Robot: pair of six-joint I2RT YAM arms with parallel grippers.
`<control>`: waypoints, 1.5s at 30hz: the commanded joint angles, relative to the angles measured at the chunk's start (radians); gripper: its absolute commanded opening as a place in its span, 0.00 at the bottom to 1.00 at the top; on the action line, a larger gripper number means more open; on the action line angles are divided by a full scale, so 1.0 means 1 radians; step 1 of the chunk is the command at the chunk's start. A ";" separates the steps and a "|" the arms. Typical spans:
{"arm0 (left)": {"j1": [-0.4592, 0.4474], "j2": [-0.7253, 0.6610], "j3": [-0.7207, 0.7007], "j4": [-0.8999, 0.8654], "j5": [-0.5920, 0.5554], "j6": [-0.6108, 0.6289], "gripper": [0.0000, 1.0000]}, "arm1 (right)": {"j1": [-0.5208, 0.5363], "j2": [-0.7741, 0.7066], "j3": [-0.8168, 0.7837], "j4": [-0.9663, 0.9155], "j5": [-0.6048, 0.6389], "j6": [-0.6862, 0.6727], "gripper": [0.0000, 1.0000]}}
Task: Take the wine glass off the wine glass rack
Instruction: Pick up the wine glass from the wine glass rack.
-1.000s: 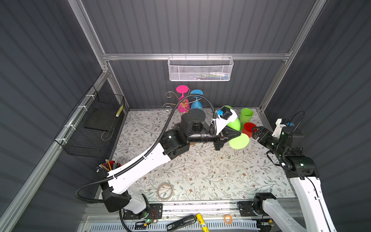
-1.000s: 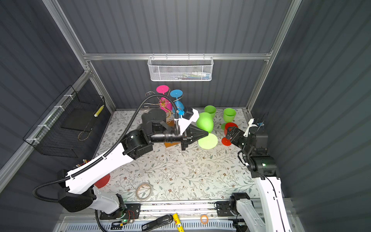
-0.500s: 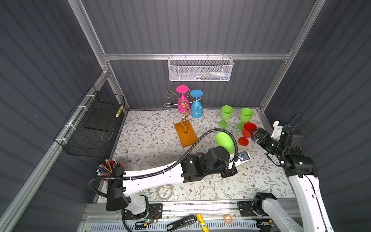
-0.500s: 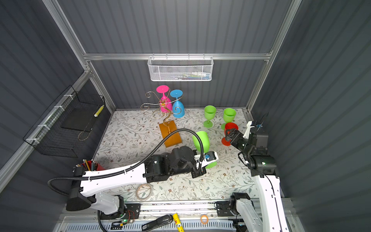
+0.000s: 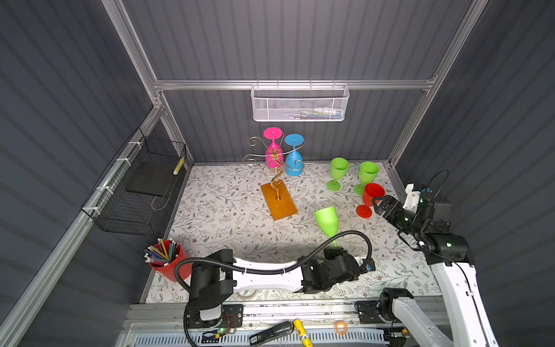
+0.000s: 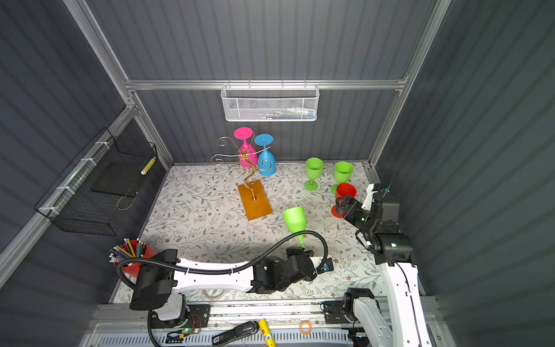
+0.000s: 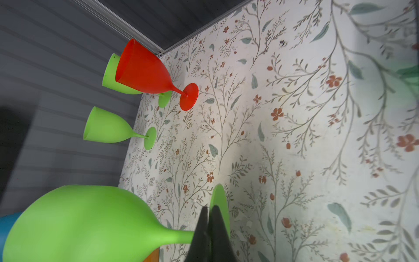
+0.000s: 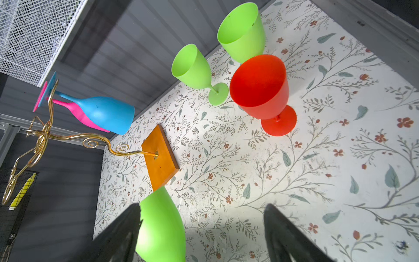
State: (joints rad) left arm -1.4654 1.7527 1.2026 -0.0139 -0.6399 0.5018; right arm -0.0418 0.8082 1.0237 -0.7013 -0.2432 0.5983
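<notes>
The wine glass rack (image 5: 274,168) is gold wire on an orange wooden base (image 5: 279,202), at the back of the table. A pink wine glass (image 5: 271,153) and a blue wine glass (image 5: 293,163) hang on it upside down. At the front right, my left gripper (image 5: 336,248) is shut on the stem of a green wine glass (image 5: 326,220), just above its foot (image 7: 220,202); the bowl points up, the foot close to the table. In the left wrist view the gripper (image 7: 209,207) hides part of the stem. My right gripper (image 5: 380,204) stands open and holds nothing, beside a red glass (image 5: 372,193).
Two green glasses (image 5: 339,169) (image 5: 368,174) stand upright at the back right by the red one. A red pencil cup (image 5: 168,261) is at the front left. A black wire basket (image 5: 135,186) hangs on the left wall, a white mesh basket (image 5: 300,103) on the back wall.
My left arm has swung from beside the rack to the front right of the table, carrying the green glass down with it. The right arm has barely moved; its jaws narrowed slightly.
</notes>
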 commanded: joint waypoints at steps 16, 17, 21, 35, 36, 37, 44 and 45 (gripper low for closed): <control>-0.007 0.018 -0.270 0.607 -0.213 0.435 0.00 | 0.392 0.183 0.213 -0.174 0.299 -0.088 0.82; -0.007 0.028 -0.278 0.636 -0.219 0.455 0.00 | 0.405 0.194 0.229 -0.181 0.313 -0.093 0.81; -0.015 0.105 -0.315 0.848 -0.252 0.594 0.00 | 0.463 0.251 0.312 -0.222 0.361 -0.114 0.80; -0.015 0.403 -0.324 1.542 -0.273 1.002 0.00 | 0.627 0.467 0.602 -0.384 0.530 -0.201 0.78; -0.015 0.406 -0.324 1.543 -0.273 1.004 0.00 | 0.635 0.482 0.609 -0.394 0.530 -0.205 0.77; -0.015 0.408 -0.322 1.544 -0.274 1.003 0.00 | 0.642 0.494 0.612 -0.401 0.530 -0.208 0.77; -0.013 0.415 -0.327 1.543 -0.273 1.009 0.00 | 0.690 0.554 0.635 -0.452 0.559 -0.219 0.74; -0.014 0.416 -0.330 1.545 -0.271 1.009 0.00 | 0.695 0.565 0.643 -0.461 0.563 -0.221 0.74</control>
State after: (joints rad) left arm -1.4776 2.1651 0.8680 1.4616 -0.8986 1.4979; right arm 0.6411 1.3617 1.6310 -1.1103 0.2848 0.3923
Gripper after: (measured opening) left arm 0.055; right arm 0.744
